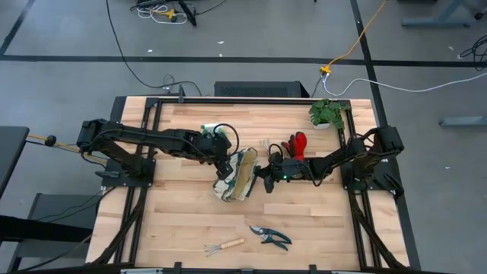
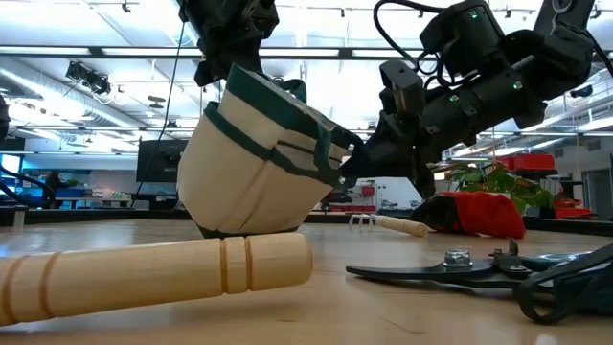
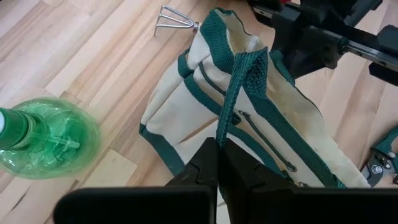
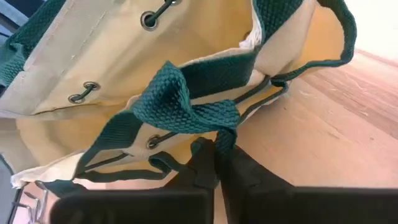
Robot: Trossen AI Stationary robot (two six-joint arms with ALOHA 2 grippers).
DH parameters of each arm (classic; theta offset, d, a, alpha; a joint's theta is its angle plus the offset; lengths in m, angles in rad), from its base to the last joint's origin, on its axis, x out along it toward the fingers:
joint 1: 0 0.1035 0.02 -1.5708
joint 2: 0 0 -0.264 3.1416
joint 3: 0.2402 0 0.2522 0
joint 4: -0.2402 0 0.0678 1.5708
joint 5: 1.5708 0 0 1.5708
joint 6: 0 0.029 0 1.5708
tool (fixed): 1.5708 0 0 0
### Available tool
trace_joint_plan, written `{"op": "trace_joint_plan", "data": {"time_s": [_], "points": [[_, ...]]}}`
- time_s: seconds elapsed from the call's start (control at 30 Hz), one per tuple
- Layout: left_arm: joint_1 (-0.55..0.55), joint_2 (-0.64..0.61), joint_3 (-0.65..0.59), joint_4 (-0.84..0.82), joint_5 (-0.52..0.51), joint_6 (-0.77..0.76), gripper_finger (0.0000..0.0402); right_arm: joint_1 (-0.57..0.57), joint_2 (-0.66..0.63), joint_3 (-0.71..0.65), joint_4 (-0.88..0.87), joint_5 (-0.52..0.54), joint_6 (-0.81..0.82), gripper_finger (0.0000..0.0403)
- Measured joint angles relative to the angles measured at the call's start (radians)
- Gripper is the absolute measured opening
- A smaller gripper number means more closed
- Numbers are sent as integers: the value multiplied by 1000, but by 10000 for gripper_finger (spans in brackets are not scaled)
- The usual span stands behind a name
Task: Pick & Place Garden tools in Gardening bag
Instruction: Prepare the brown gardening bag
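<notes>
The beige gardening bag with dark green trim [image 1: 237,176] stands tilted on the table's middle, its bottom on the wood [image 2: 239,228]. My left gripper [image 1: 223,167] is shut on a green strap at the bag's left side. My right gripper [image 1: 263,177] is shut on a green strap at the bag's right rim. The green spray bottle [image 1: 215,134] stands behind the bag. The red-and-black gloves [image 1: 297,144] and one rake [image 1: 271,144] lie at the far right of the bag. The pruning shears [image 1: 271,237] and the other rake [image 1: 225,246] lie near the front edge. My left gripper pinches the bag's green webbing handle [image 3: 225,127] between its two shut fingers, coming from above and the table's left. The strap runs taut from the fingers to the bag's rim [image 3: 249,62]. The bag leans with its bottom on the table. My right gripper pinches a fold of green webbing strap [image 4: 211,121] at the bag's rim between its two shut fingers, coming slanting down from the table's right. The strap is bunched at the fingers. The bag's mouth [image 4: 186,37] gapes toward this gripper.
A small leafy potted plant [image 1: 328,113] stands at the far right corner. In the low view the near rake's wooden handle [image 2: 153,273] and the shears [image 2: 479,268] lie in the foreground. Bare wood lies at the front left [image 1: 175,221].
</notes>
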Motion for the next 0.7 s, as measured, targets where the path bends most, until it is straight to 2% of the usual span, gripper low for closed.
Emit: {"op": "trace_joint_plan", "data": {"time_s": [0.13,0.7], "points": [[0,0,0,-16,-1,0,7,-4,-13,0,4,-55,-1,8],[4,0,0,-74,-22,-1,7,-15,-71,-1,-138,-71,2,1]]}}
